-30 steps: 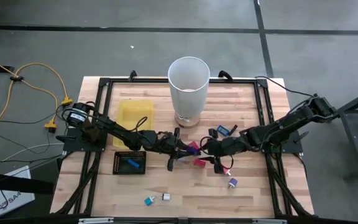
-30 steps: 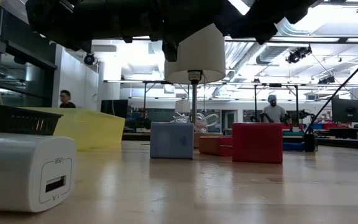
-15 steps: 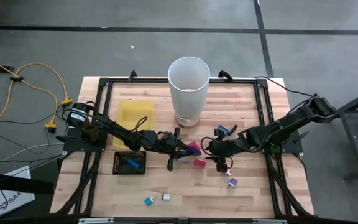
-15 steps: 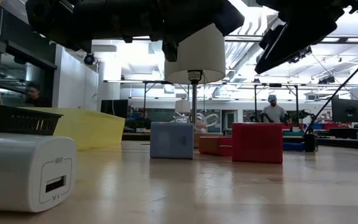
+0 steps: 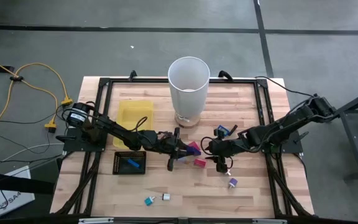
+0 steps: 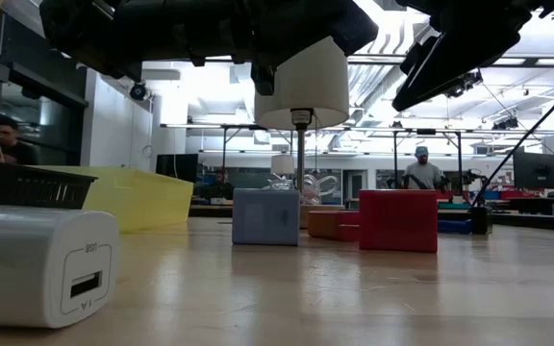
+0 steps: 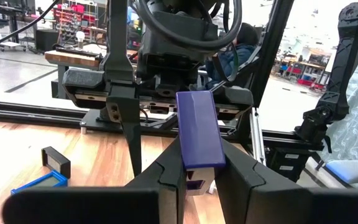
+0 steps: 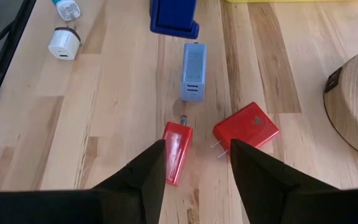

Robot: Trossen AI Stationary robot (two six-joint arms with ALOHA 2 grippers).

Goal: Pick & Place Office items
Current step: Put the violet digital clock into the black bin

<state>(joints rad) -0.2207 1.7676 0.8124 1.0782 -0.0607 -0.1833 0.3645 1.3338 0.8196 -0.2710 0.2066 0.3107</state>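
My left gripper (image 5: 180,150) hovers at the table's middle, shut on a purple block (image 7: 197,127). My right gripper (image 5: 220,155) faces it from the right, open, touching nothing. Under its fingers (image 8: 151,167) two red pieces (image 8: 178,149) (image 8: 246,130) lie flat on the wood. Beyond them lie a light blue piece (image 8: 193,71) and a white plug (image 8: 61,43). A purple piece (image 5: 232,183), a teal one (image 5: 148,200) and a white one (image 5: 165,197) lie near the near edge. My left gripper pinches the purple block by its lower end (image 7: 199,163) between the two fingers. The fingers reach level from the table's left. The block sticks out past the fingertips and is lifted clear of the table.
The tall white lamp (image 5: 189,87) stands on a round wooden base (image 8: 353,106) at the far middle. A yellow tray (image 5: 134,115) and a black mesh tray (image 5: 130,162) holding a blue piece lie on the left. A blue piece and a black one lie behind my right gripper. People move in the room beyond.
My right gripper has drawn back from the left gripper, a short way toward the table's right edge, and has come down in the low view. The left gripper and the purple block have stayed where they were.
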